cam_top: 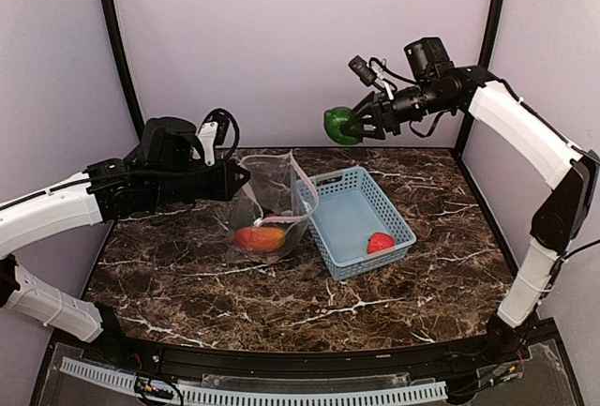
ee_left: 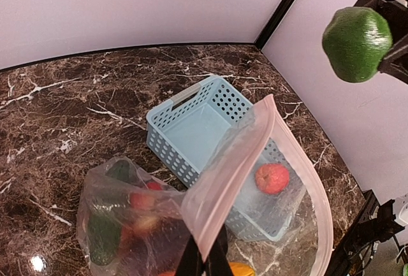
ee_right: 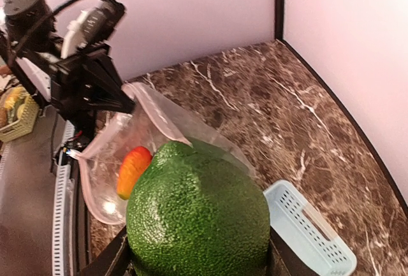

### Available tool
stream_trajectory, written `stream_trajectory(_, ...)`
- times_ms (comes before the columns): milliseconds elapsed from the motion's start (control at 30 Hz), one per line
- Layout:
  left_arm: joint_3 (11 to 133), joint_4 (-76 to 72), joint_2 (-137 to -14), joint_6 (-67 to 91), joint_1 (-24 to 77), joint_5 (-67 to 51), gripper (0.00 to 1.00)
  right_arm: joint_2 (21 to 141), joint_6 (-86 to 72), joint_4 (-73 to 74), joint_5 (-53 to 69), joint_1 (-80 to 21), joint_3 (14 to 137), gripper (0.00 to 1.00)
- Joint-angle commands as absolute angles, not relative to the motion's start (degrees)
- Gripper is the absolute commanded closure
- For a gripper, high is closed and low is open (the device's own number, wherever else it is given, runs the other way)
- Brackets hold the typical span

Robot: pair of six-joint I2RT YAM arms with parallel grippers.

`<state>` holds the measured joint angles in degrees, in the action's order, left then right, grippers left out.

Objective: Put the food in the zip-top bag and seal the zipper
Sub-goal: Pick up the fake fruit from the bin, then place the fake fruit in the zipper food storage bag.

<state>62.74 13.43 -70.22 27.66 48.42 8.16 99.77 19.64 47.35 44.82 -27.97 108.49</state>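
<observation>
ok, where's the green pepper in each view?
Top external: green pepper upper middle, in the air, gripped by the right pincer.
Left wrist: top right corner, in the air.
Right wrist: fills the bottom centre, close to the lens.
Shared landmark: blue basket, on the table next to the bag.
</observation>
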Motion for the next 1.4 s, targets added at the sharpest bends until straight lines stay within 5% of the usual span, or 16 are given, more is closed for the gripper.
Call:
stream_trajectory(0, 62.9, 12.7, -70.3, 28.4, 48.1, 7.6, 0.99, 99.4, 16.1, 47.3, 53.5, -31.5, 110.0, 0.51)
stream_trajectory(733, 63.4, 11.5, -69.8, 28.0, 48.0, 6.9, 0.99, 111.8, 13.1, 45.5, 54.7, -43.2, 116.7, 0.48)
stream_trajectory(1000, 62.4, 11.5, -68.4, 27.6, 48.0, 7.5, 0.99, 118.0, 13.8, 47.9, 51.7, -43.9, 126.0, 0.29)
stream_trajectory(1200, 62.0, 11.8, -67.9, 27.4, 47.9, 7.8, 0.99, 114.0, 15.7, 49.0, 49.2, -43.9, 124.4, 0.23)
stream_trajectory(1367, 62.4, 11.7, -68.1, 27.4, 47.9, 7.7, 0.99, 108.2, 16.9, 48.6, 41.4, -43.8, 118.4, 0.27)
